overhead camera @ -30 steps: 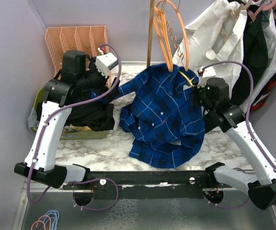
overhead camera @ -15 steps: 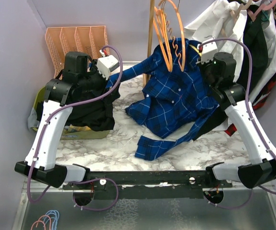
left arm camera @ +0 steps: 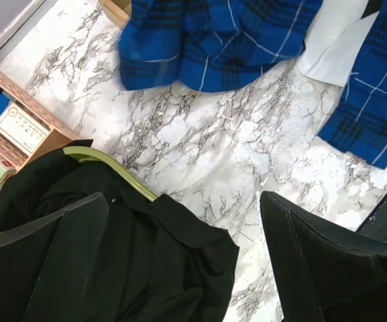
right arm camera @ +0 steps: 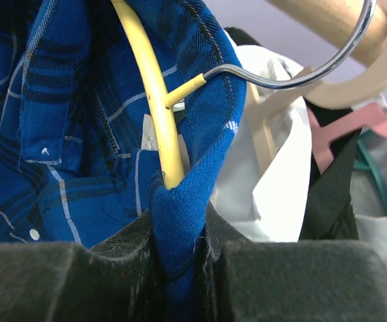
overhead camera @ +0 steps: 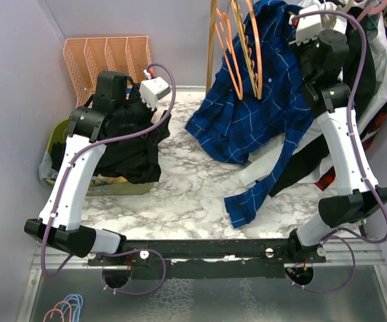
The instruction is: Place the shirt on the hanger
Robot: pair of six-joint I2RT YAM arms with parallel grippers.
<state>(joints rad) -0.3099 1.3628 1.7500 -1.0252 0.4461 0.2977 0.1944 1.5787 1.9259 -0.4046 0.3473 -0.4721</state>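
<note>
The blue plaid shirt hangs high at the back right, with one sleeve trailing down to the marble table. My right gripper is raised near the rail and shut on the shirt's collar with the yellow hanger inside it. The hanger's metal hook is near the wooden rail. In the top view the hanger is hidden by the shirt. My left gripper is open and empty over the black garment. The shirt's hem lies well beyond its fingers.
Orange hangers hang on a wooden pole just left of the shirt. White and dark garments hang at the right. An orange file rack stands at the back left. The black garment fills a green bin.
My right arm has lifted the shirt and hanger from the table up to the rail. The sleeve has moved away from my left gripper, which still stands open.
</note>
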